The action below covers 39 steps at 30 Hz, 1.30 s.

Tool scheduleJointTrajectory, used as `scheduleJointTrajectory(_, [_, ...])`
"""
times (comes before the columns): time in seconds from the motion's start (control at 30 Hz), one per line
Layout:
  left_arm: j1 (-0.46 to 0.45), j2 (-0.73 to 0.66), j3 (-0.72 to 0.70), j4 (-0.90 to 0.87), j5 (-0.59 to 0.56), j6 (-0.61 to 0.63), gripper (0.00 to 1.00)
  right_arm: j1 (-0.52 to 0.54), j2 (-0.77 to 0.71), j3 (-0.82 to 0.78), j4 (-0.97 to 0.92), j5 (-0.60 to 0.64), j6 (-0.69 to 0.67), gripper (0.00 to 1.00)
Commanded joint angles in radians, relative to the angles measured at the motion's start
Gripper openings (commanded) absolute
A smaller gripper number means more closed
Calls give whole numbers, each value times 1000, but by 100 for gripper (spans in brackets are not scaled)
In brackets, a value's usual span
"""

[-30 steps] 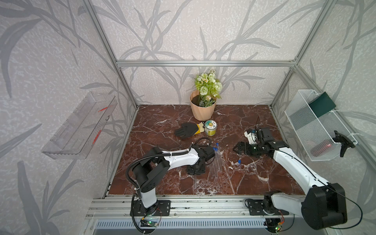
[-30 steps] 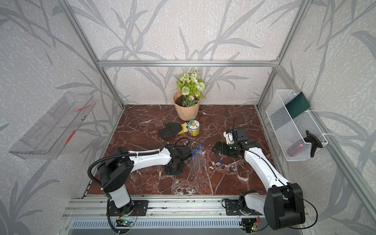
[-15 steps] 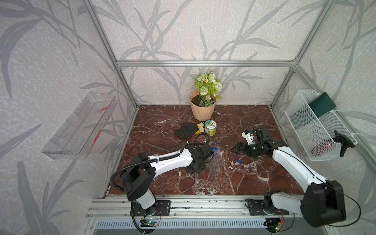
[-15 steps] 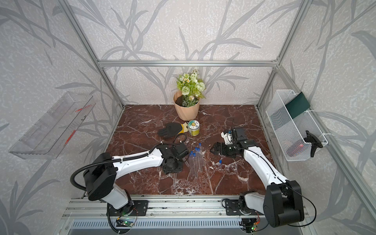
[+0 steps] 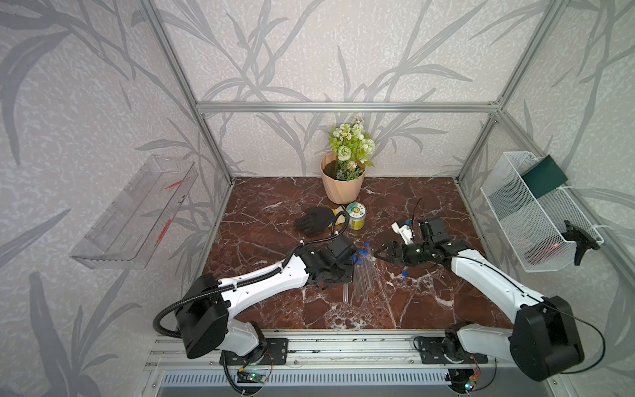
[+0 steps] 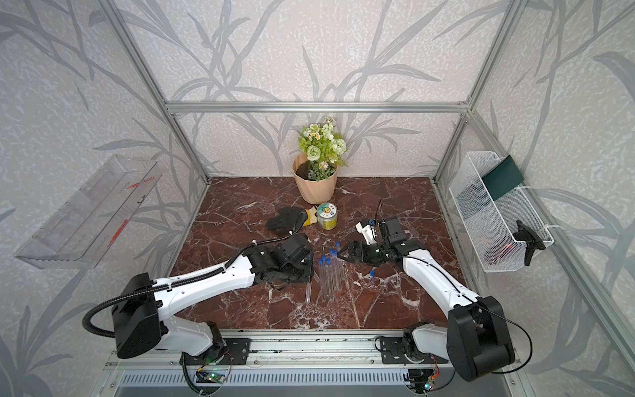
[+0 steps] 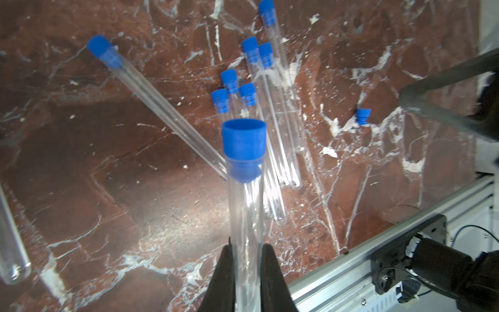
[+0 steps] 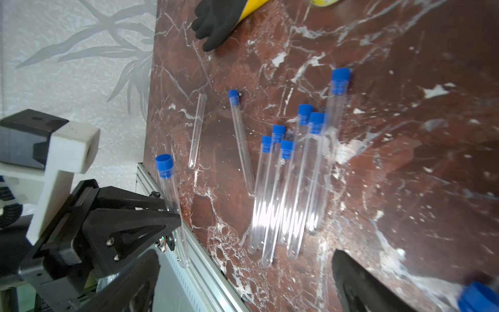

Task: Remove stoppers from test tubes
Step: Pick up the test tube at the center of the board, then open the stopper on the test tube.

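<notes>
9 test tubes in all: 8 plugged and 1 open tube. 9 blue stoppers: 8 seated in tubes and 1 loose stopper. Also 1 black glove, 1 small round jar, 1 flower pot, 1 white wire basket, 1 clear wall tray and 2 robot arms.

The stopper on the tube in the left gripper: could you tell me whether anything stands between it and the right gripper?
Nothing visible does. The left gripper holds the test tube raised, its stopper free in the air, and the right gripper stands open across from it. The other tubes lie on the table below that gap.
</notes>
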Motion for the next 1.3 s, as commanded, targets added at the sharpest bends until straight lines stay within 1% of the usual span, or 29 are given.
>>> scheduleJointTrajectory(0.0, [-4,-25,-22,85,37,13,7,46,13,-1,112,-30,54,100])
scheduleJointTrajectory(0.2, [-6,-23,-44,141,80,14,6,98,39,-8,204,-40,99,97])
scheduleJointTrajectory(0.47, [-6,-17,-66,212,140,14,5,124,95,13,257,-43,115,85])
scheduleJointTrajectory(0.7, [-6,-12,-64,232,162,15,5,146,142,24,290,-44,128,74])
scheduleJointTrajectory(0.83, [-6,-3,-60,234,178,17,5,155,161,35,303,-44,131,65])
scheduleJointTrajectory(0.97, [-6,-4,-58,233,179,20,5,161,176,44,305,-45,129,52])
scheduleJointTrajectory(1.13, [-6,1,-57,235,182,20,6,163,180,43,318,-48,136,44])
scheduleJointTrajectory(1.27, [-6,2,-55,235,182,22,5,164,183,45,330,-52,147,41])
